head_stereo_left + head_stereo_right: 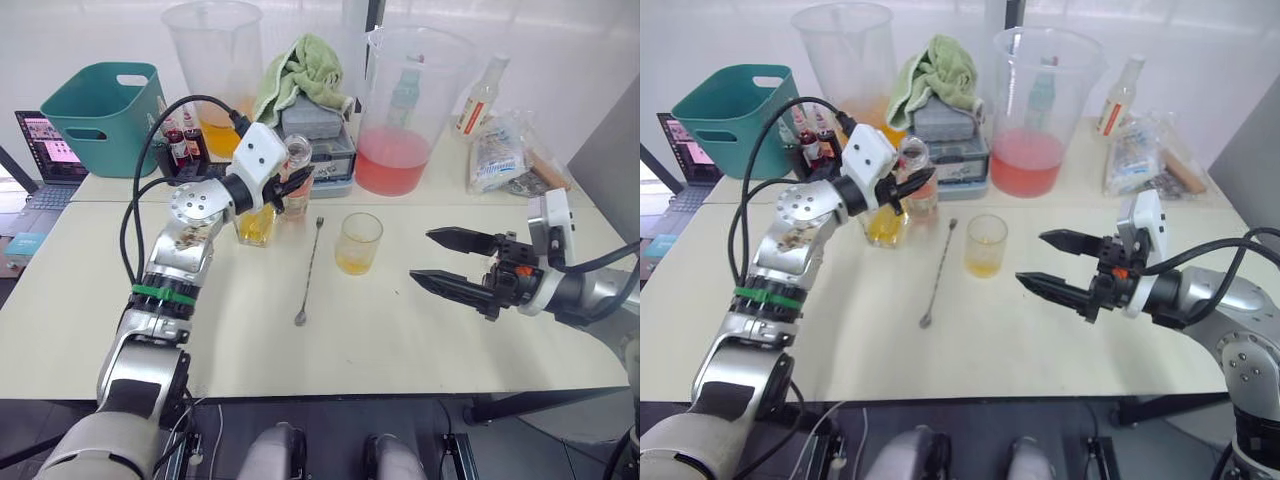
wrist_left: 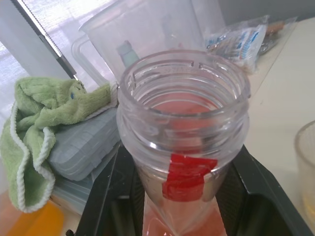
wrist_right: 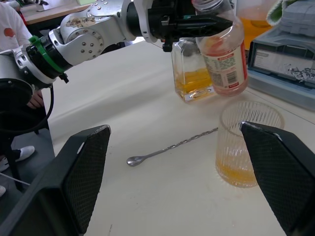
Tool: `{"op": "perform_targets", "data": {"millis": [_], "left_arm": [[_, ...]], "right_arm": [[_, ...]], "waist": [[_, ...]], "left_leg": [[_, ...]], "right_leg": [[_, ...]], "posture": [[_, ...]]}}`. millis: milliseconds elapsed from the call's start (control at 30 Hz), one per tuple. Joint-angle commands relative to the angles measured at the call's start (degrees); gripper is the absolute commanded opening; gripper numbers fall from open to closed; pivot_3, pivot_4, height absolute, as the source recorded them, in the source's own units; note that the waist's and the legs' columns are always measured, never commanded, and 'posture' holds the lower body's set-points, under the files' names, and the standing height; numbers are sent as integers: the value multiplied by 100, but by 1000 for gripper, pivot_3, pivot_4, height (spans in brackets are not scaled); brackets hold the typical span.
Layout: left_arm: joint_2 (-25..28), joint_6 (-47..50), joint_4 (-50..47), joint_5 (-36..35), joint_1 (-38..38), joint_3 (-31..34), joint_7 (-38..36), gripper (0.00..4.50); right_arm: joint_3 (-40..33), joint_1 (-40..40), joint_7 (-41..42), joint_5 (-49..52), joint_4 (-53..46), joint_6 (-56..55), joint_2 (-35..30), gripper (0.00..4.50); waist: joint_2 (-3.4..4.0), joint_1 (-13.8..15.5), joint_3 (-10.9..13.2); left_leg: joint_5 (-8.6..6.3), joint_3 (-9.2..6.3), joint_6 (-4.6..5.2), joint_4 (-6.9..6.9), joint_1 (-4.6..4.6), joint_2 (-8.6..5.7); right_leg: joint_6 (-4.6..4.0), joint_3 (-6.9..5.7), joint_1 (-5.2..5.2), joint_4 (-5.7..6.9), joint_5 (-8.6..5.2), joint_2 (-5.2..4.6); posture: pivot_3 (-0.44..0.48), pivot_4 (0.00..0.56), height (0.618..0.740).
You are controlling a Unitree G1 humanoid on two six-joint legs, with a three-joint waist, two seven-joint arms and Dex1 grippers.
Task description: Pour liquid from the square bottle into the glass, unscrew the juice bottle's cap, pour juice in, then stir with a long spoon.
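My left gripper [image 1: 296,186] is shut on the juice bottle [image 1: 297,172], a clear bottle with pink liquid and a red label. Its mouth is open with no cap on it [image 2: 184,98], and it leans slightly. The square bottle [image 1: 256,224] with yellow liquid stands on the table right beside it. The ribbed glass [image 1: 359,243] holds a little yellow liquid at the table's middle. The long spoon [image 1: 309,268] lies flat to the left of the glass. My right gripper [image 1: 420,255] is open to the right of the glass, holding nothing.
At the back stand a teal bin [image 1: 100,115], a pitcher with orange liquid [image 1: 215,70], a green towel [image 1: 300,68] on grey boxes, a pitcher with pink liquid [image 1: 405,115] and plastic bags [image 1: 500,150]. A laptop [image 1: 45,150] sits at far left. A person [image 3: 10,29] stands off to my left.
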Motion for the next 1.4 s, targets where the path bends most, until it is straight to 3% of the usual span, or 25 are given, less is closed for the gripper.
{"op": "perform_targets", "data": {"millis": [33, 633, 1400], "left_arm": [[-84, -609, 327, 310, -485, -35, 137, 1470], [-287, -1897, 1346, 2232, -958, -980, 1044, 1470], [-339, -1272, 957, 3493, -817, -1605, 1485, 1470]], "right_arm": [[-242, 76, -205, 237, -265, 21, -14, 4473], [-423, 535, -1002, 779, -761, -25, -34, 4473], [-347, 473, -1286, 966, -814, -63, -53, 4473]], "waist": [[0, -3, 0], [-3, -12, 2], [-3, -32, 1]], "left_leg": [[-1, 1, 2, 0, -2, -1], [-9, 2, 17, 4, -7, -1], [-16, 2, 29, 14, -7, 1]], "right_leg": [[2, 0, -2, -1, 1, 0], [7, -3, -6, -1, 4, -6], [10, 1, -7, 6, 6, -6]], "posture": [[0, 150, 739], [0, 150, 739], [0, 150, 739]]}}
